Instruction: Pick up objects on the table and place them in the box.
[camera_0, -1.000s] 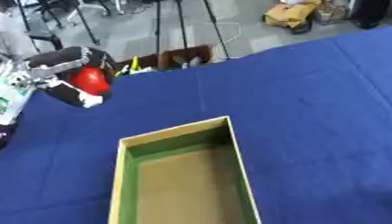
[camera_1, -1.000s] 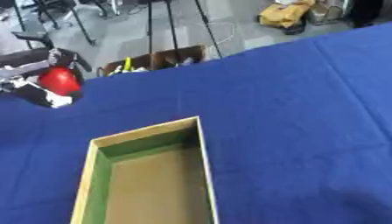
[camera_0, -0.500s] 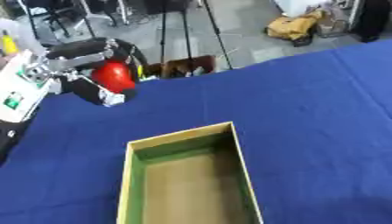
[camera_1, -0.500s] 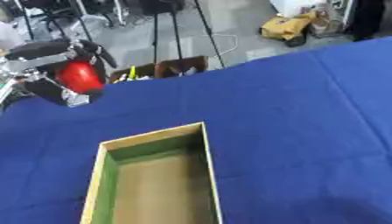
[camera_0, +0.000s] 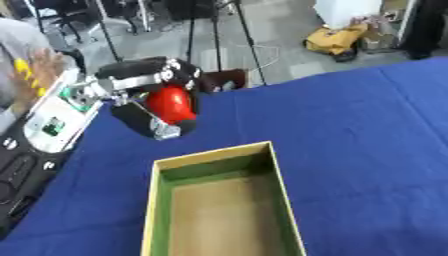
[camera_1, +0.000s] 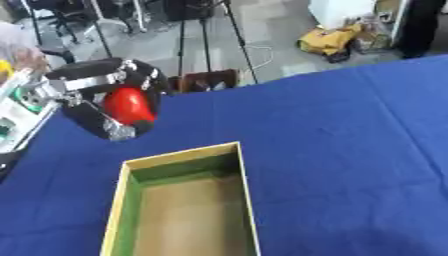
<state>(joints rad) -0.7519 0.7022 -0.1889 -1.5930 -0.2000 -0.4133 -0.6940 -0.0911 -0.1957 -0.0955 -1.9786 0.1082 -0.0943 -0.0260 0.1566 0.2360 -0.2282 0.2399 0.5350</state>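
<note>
Your left hand (camera_0: 149, 100) has its fingers curled round the red object (camera_0: 171, 104), held in the air just beyond the box (camera_0: 157, 200)'s far-left corner, box shows nothing inside, so pick looks done and drop is left; right hand unseen.

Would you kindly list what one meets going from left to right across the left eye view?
Left robot forearm with its white wrist housing → left robot hand holding the red object → open box → bare blue tablecloth.
</note>
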